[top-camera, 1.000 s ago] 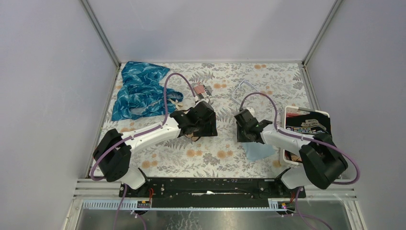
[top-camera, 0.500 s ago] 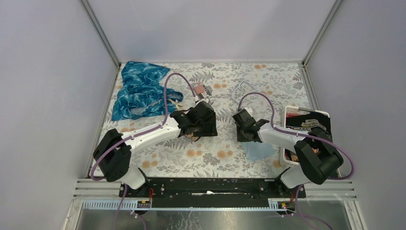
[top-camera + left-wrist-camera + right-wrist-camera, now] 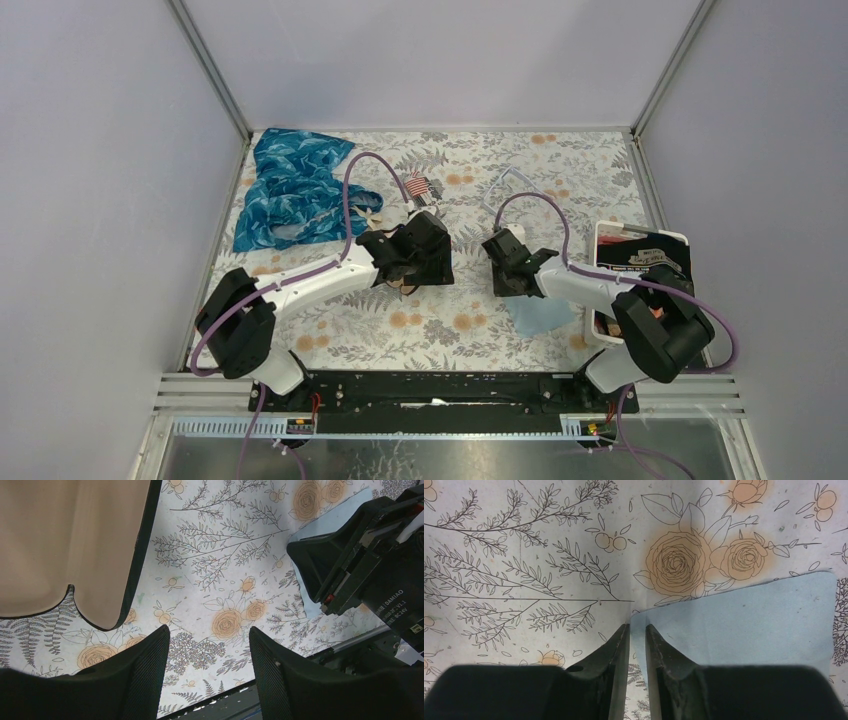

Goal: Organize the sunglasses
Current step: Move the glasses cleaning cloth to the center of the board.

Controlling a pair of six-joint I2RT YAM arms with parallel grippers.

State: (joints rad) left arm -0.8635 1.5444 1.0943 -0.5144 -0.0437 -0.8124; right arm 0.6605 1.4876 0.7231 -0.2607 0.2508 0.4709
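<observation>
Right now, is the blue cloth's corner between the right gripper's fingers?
Yes, the corner of the blue cloth lies inside the right gripper.

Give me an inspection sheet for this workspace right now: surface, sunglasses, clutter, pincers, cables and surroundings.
Surface: floral table cover, flat, no spills seen.
Job's things: sunglasses, brown lens just ahead of the left pincer, not between its fingers.
Clutter: blue patterned fabric far left; small striped item; clear-framed glasses, faint; white tray holding a dark packet; light blue cloth.
Grippers: left pincer open over the cover; right pincer closing on the light blue cloth's corner.
Cables: purple cables arch above both arms, no snag seen.
Surroundings: grey walls; nothing else seen.
</observation>
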